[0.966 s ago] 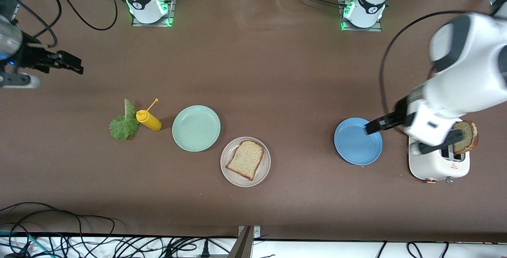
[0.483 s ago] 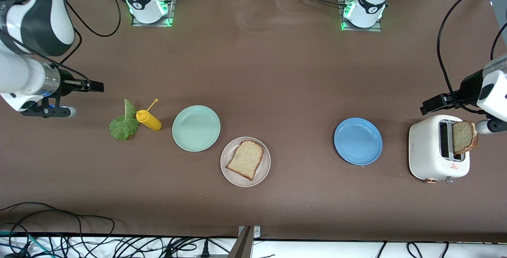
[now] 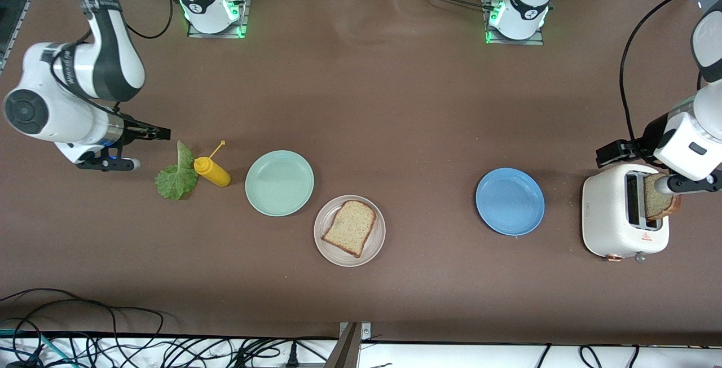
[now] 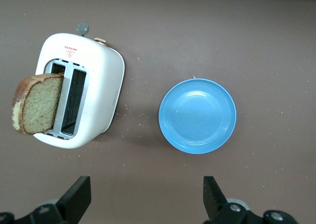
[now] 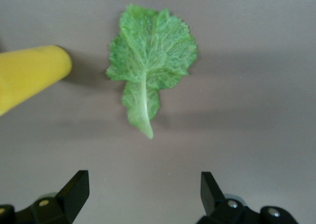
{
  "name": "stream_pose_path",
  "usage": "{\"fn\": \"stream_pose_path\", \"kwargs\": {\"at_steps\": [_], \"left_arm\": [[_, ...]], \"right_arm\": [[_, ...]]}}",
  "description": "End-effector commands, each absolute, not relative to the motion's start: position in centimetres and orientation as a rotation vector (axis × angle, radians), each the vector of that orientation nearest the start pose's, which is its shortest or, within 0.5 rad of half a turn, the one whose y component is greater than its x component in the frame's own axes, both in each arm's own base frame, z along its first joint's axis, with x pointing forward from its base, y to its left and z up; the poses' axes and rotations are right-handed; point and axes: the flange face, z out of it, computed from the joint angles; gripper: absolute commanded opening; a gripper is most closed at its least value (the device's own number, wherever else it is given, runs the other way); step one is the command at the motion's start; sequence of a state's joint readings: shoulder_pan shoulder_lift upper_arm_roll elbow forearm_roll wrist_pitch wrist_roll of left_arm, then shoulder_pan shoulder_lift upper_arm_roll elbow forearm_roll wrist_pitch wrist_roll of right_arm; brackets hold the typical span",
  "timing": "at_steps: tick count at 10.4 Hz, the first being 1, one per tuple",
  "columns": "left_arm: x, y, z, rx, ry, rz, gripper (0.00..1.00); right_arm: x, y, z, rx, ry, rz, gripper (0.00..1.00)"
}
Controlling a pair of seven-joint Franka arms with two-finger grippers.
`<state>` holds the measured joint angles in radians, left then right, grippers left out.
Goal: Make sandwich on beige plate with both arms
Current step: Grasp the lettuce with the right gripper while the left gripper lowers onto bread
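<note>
A brown table (image 3: 395, 103) runs the width of the room, with a tangle of black cables (image 3: 84, 340) along its near edge.

The beige plate (image 3: 377, 246) sits near the middle, closer to the camera than the mint green plate (image 3: 279, 182) just beside it. One bread slice (image 3: 350, 227) lies flat on it, tan with a dark crust. A second bread slice (image 4: 35, 103) stands up out of a slot of the white toaster (image 3: 612, 218) at the left arm's end, near the blue plate (image 3: 510, 201). The lettuce leaf (image 5: 150, 66), green and crinkly, lies on the table at the right arm's end, close to the yellow bottle (image 3: 212, 171).

The left gripper (image 4: 146, 199) hangs over the table by the toaster, fingers spread apart. The right gripper (image 5: 143, 192) hangs just beside the lettuce leaf, fingers also apart.
</note>
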<state>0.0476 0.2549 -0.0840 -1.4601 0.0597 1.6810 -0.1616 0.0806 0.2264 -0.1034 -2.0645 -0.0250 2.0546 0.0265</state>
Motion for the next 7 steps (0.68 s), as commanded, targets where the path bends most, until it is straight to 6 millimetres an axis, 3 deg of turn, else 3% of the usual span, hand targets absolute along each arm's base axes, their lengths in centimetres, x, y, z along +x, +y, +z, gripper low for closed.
{"fn": "stream_pose_path", "kwargs": {"at_steps": [1, 4, 5, 7], "left_arm": [[61.8, -1.0, 53.9, -3.067, -0.133, 0.003, 1.00], [61.9, -0.9, 53.9, -3.066, -0.130, 0.001, 1.00], [62.1, -0.8, 54.0, -3.080, -0.130, -0.002, 1.00], [62.3, -1.0, 53.3, -3.092, -0.107, 0.019, 1.00]], "right_arm": [[53.1, -1.4, 24.8, -3.181, -0.008, 0.291, 1.00], [54.0, -1.3, 19.8, -3.197, -0.031, 0.176, 1.00], [53.9, -1.3, 18.9, -3.198, -0.032, 0.188, 0.95], [54.0, -1.1, 18.9, -3.196, -0.025, 0.183, 0.56]]}}
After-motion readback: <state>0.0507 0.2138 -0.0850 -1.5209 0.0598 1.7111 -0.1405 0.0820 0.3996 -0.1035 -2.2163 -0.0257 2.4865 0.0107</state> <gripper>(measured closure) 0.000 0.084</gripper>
